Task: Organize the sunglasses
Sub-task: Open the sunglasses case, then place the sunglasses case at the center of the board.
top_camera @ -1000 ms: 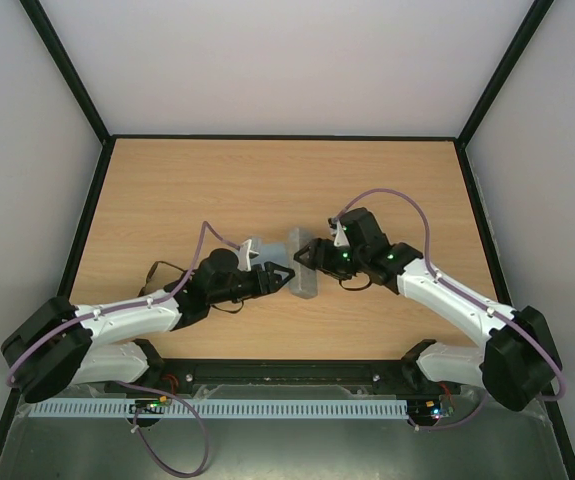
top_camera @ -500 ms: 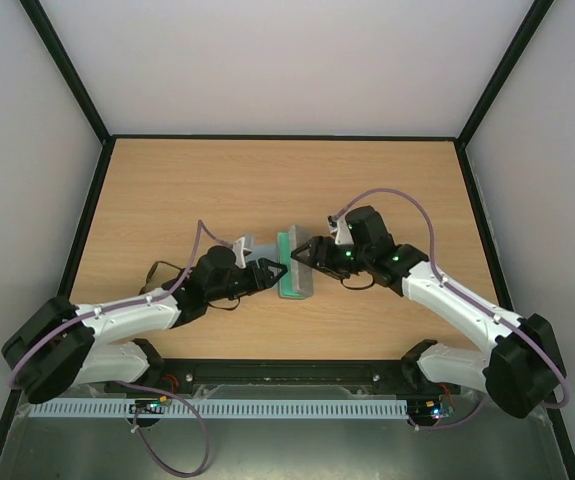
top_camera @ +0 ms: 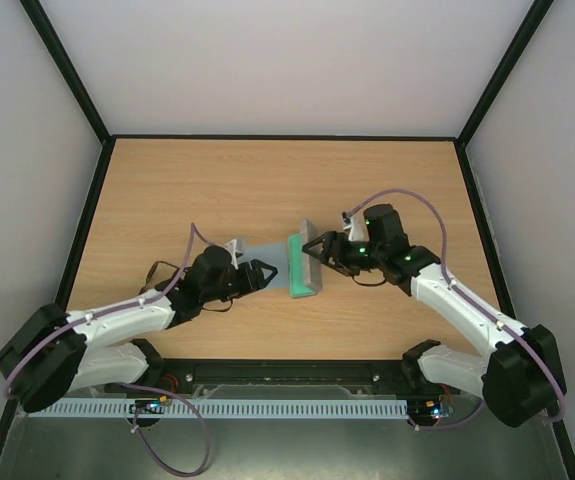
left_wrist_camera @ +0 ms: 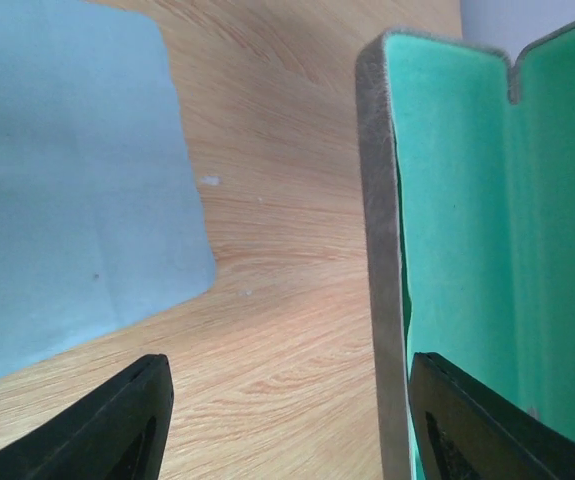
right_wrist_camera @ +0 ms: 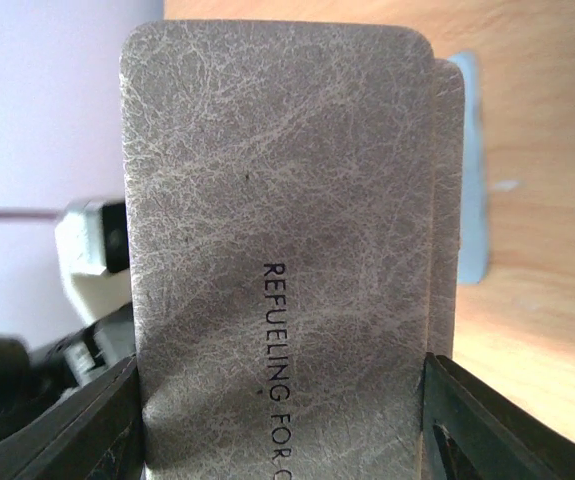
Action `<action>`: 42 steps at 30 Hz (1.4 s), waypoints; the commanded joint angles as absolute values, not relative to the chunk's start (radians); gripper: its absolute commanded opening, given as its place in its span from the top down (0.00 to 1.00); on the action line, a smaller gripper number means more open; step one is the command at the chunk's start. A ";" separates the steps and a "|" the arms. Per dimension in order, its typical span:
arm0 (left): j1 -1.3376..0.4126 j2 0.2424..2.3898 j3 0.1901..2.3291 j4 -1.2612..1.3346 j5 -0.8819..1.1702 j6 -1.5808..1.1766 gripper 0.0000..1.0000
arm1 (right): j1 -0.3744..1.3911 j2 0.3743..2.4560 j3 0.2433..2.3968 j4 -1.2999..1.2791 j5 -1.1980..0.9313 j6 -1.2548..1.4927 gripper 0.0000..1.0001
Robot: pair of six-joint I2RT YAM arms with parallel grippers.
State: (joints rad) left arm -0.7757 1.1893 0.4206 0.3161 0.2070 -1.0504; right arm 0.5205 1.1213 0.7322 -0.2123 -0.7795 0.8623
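The grey oblong case (top_camera: 305, 272) lies open at mid-table with its green inside showing. My right gripper (top_camera: 317, 248) grips the case's raised grey lid (right_wrist_camera: 277, 180) across its width, a finger against each edge. My left gripper (top_camera: 264, 272) is open and empty just left of the case. In the left wrist view the case's grey rim (left_wrist_camera: 379, 250) and green lining (left_wrist_camera: 487, 200) sit by my right finger, with bare wood between the fingers. The sunglasses do not show in any view.
A light blue square cloth (top_camera: 265, 254) lies flat on the wood just left of the case, partly under my left wrist. It also shows in the left wrist view (left_wrist_camera: 67, 180) and in the right wrist view (right_wrist_camera: 472, 170). Black strips edge the table.
The case went from closed to open as the right gripper lifted its lid back to the right. The left gripper drew back to the left, away from the case.
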 commanded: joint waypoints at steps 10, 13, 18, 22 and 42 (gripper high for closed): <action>-0.640 1.020 0.505 0.034 0.211 -0.939 0.30 | 0.303 1.457 0.828 0.049 -0.882 0.780 0.68; -0.627 1.000 0.505 0.010 0.216 -0.930 0.30 | 0.300 1.595 0.906 0.134 -0.890 0.790 0.67; -0.605 0.974 0.502 -0.016 0.224 -0.919 0.30 | 0.282 1.775 0.999 0.268 -0.925 0.841 0.63; -0.590 0.969 0.502 -0.022 0.231 -0.911 0.30 | 0.276 1.884 1.056 0.306 -0.939 0.848 0.55; -0.575 0.975 0.475 0.012 0.248 -0.923 0.30 | 0.258 2.005 1.220 0.116 -0.903 0.741 0.10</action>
